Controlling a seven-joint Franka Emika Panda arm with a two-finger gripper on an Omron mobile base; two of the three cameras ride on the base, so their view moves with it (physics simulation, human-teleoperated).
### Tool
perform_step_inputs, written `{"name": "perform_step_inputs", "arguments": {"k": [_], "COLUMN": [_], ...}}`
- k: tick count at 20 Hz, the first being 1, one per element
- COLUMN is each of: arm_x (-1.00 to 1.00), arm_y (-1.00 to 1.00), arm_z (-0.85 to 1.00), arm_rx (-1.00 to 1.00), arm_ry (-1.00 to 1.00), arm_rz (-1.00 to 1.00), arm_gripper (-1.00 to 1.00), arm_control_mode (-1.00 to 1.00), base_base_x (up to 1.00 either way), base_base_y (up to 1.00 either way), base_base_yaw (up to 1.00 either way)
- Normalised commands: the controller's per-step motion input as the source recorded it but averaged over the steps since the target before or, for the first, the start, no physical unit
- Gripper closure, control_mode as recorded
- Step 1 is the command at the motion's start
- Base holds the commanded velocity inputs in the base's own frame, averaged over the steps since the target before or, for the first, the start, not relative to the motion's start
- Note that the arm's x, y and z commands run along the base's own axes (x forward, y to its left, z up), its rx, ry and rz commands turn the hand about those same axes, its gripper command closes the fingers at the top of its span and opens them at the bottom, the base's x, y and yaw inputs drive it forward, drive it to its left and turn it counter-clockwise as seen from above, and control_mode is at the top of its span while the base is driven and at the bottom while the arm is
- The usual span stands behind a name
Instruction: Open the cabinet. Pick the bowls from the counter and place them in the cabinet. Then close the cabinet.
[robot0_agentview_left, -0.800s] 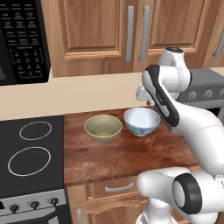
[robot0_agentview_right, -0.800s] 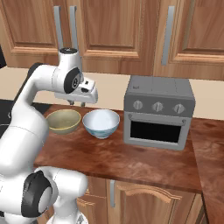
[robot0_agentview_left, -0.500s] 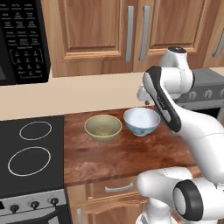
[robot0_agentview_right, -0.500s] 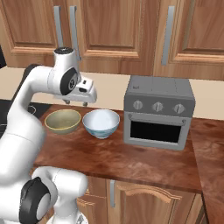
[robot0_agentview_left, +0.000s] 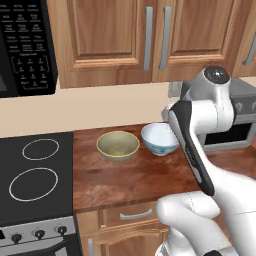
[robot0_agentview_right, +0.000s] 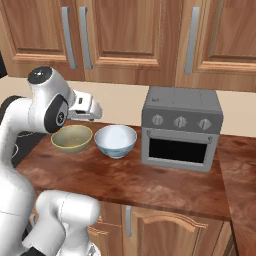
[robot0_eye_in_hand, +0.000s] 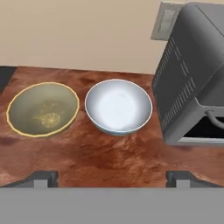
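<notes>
- Cabinet on the far wall above the counter: both doors shut, grey bar handles side by side at the centre seam.
- Two bowls on the counter below it, close together but apart: olive bowl on the left, white bowl on the right, both upright and empty.
- Grey toaster oven just right of the white bowl, against the wall; black stovetop left of the counter, microwave above it.
- Tool spread wide and holding nothing, poised above the near part of the counter and looking down on both bowls; fingertips well apart at the bottom of the hand view.
- In the right base view, tool seen above the olive bowl, below the level of the cabinet doors.
- Step in hand, by judgement: the very first one, opening the cabinet; nothing placed yet, doors not yet touched.
- Next move likely calls for raising the hand away from the bowls, turning it toward the far wall and bringing the wide jaws around one bar handle.
- Then a close on the handle and a pull along the door's arc, toward the near side.
- Worth care: arm passing over the bowls on the way up, and enough swing room for the door beside the arm's own elbow.
- Bowls to wait where they sit until a door stands open.
</notes>
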Motion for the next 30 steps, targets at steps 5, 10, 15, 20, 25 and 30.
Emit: {"name": "perform_step_inputs", "arguments": {"k": [5,10,15,20,25,30], "arm_x": [-0.75,-0.54,-0.18,-0.01,0.0,0.0], "arm_y": [-0.01,0.08,0.0,-0.04,0.0,0.0], "arm_z": [0.05,0.42,0.46,0.56,0.66,0.53], "arm_rx": [0.04,0.02,0.0,0.0,-0.01,0.0], "arm_ry": [-0.26,-0.15,-0.12,-0.06,-0.04,-0.02], "arm_rz": [-0.05,0.0,0.06,0.01,0.0,0.0], "arm_gripper": [-1.0,-1.0,-1.0,-1.0,-1.0,-1.0], "arm_control_mode": [-1.0,-1.0,-1.0,-1.0,-1.0,-1.0], "base_base_x": [0.0,0.0,0.0,0.0,0.0,0.0], "base_base_y": [0.0,0.0,0.0,0.0,0.0,0.0], "base_base_yaw": [0.0,0.0,0.0,0.0,0.0,0.0]}}
